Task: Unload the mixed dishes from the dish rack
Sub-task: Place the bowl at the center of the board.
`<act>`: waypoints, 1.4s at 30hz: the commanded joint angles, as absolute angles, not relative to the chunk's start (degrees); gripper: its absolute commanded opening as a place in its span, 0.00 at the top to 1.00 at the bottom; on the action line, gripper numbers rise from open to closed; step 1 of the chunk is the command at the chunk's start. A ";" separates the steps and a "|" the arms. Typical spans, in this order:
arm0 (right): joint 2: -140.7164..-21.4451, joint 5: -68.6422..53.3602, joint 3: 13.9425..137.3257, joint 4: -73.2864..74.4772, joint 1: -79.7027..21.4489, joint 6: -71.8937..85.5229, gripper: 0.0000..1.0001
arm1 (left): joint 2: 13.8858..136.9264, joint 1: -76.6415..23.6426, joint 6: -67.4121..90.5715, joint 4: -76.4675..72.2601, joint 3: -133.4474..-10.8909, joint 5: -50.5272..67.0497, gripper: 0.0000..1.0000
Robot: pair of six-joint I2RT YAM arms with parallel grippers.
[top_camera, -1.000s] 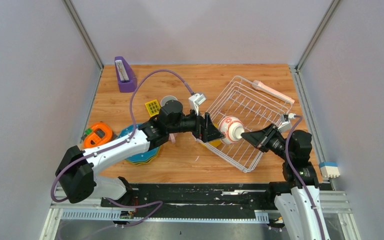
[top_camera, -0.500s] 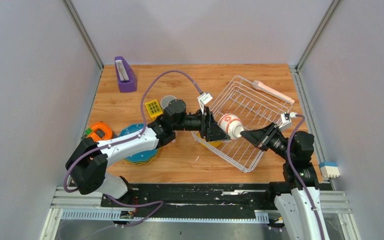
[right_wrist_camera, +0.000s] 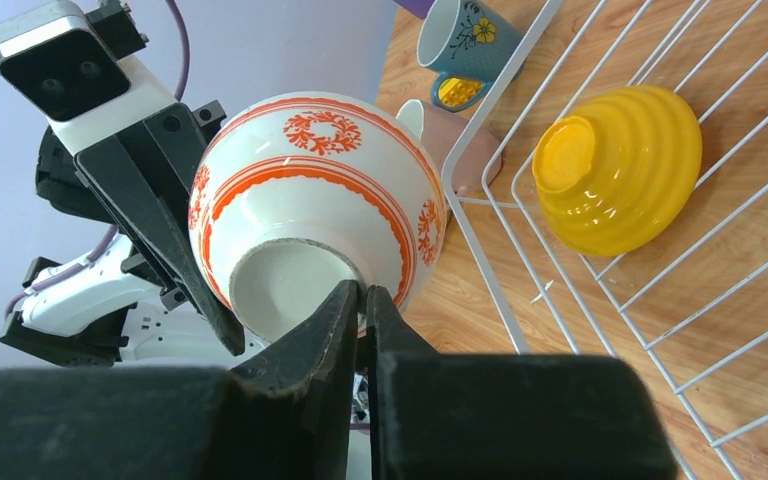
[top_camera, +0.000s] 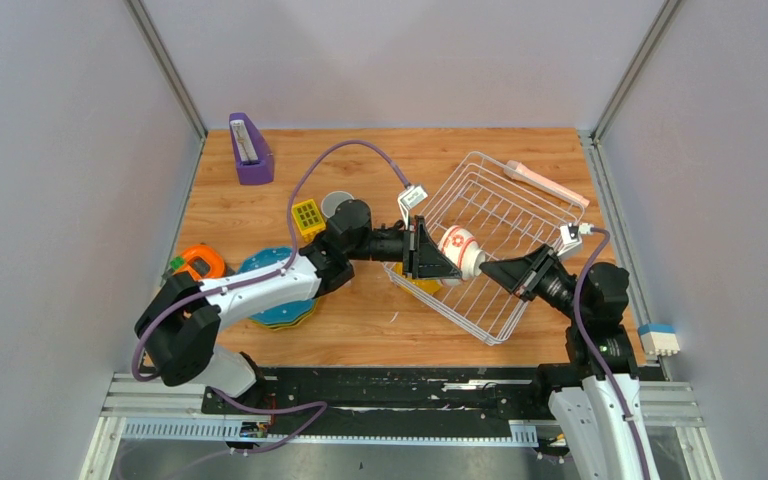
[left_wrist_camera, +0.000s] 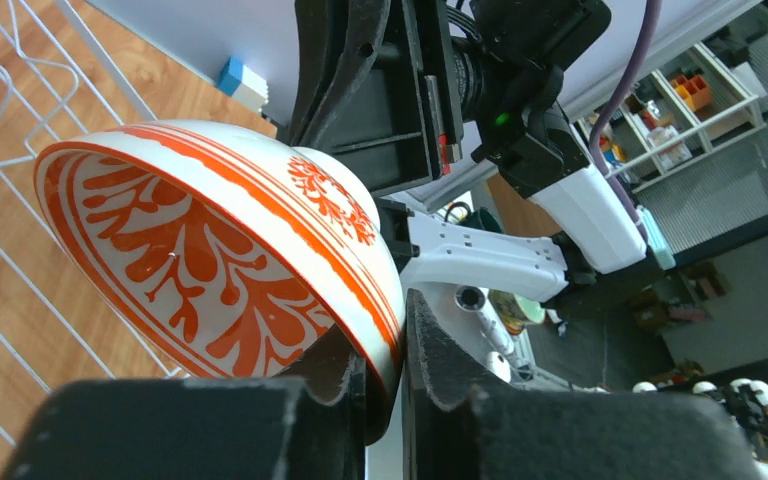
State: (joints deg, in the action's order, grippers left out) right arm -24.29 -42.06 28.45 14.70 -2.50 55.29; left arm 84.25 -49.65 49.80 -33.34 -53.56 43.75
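A whitish cup (top_camera: pixel 458 246) with red-orange rim bands and leaf pattern hangs on its side over the near left corner of the white wire dish rack (top_camera: pixel 484 157). My left gripper (top_camera: pixel 442 264) is shut on the cup's rim (left_wrist_camera: pixel 385 385), one finger inside the cup (left_wrist_camera: pixel 210 230) and one outside. From the other side my right gripper (top_camera: pixel 487 268) pinches the cup's foot ring (right_wrist_camera: pixel 363 290) on the cup's (right_wrist_camera: pixel 310 190) base. A yellow ribbed bowl (right_wrist_camera: pixel 615 165) lies upside down in the rack.
A blue flowered mug (right_wrist_camera: pixel 465 38) and a pink mug (right_wrist_camera: pixel 430 135) stand left of the rack. Stacked plates (top_camera: pixel 282 308), an orange round gadget (top_camera: pixel 197 268), a yellow grid block (top_camera: pixel 306 215) and a purple holder (top_camera: pixel 250 150) lie further left. A pink bar (top_camera: pixel 545 183) rests at the rack's far side.
My left gripper moved right to the cup and closed on its rim. The right gripper kept its hold on the cup's base and the cup barely moved.
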 commanded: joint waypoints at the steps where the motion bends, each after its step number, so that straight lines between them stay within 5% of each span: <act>1: -23.86 -43.32 28.95 10.37 -2.64 55.36 0.86 | 84.51 -49.57 50.73 -37.33 -53.79 45.37 0.96; 6: -23.17 -42.11 28.87 11.53 -2.64 55.16 0.40 | 84.52 -49.57 50.87 -37.87 -53.71 45.88 1.00; 12: -21.90 -32.80 29.97 18.83 -2.64 54.01 0.01 | 81.38 -49.57 44.15 -26.95 -55.23 41.46 1.00; 24: -22.33 -22.15 31.66 26.39 -2.64 47.85 0.00 | 67.01 -49.59 28.32 16.59 -56.86 14.35 1.00; 33: -24.75 -20.36 31.46 26.89 -2.64 45.50 0.00 | 57.59 -51.06 28.45 31.41 -52.52 3.36 1.00; 42: -24.95 -18.99 31.40 27.12 -2.64 45.33 0.00 | 62.19 -57.21 32.49 37.08 -49.82 -5.68 1.00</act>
State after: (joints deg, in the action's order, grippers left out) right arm -25.04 -20.38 29.21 27.29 -2.50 46.41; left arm 60.01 -53.76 30.83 36.82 -49.34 0.64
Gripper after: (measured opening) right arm 0.996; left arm 0.174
